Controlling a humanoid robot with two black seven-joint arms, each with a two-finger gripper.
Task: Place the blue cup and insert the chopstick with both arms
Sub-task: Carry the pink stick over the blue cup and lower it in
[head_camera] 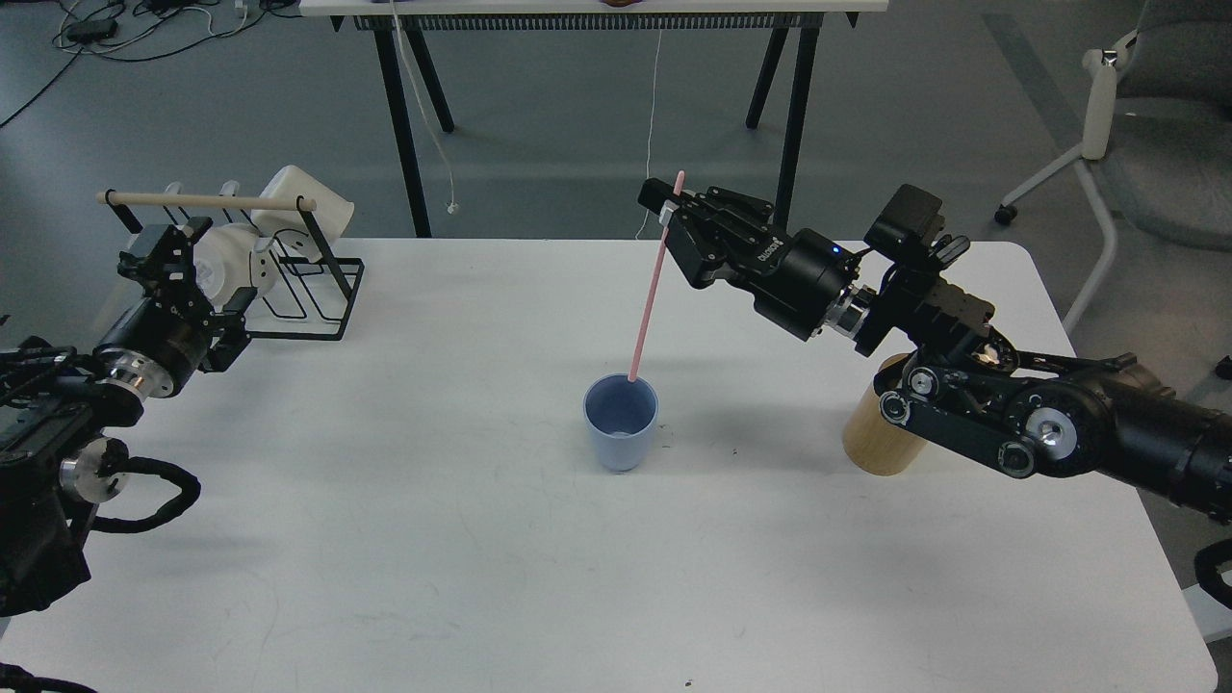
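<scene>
Head view: blue cup (621, 422) standing upright mid-table; right gripper (672, 219) pinching chopstick (654, 289), tip entering rim, release pending. Left gripper (159, 252) idling apart, finger state untellable.

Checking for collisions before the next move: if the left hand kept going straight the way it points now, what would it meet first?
Most likely the black wire rack holding white mugs. The left hand points nearly level and away toward it and already looks close, though one view leaves the depth uncertain.
</scene>
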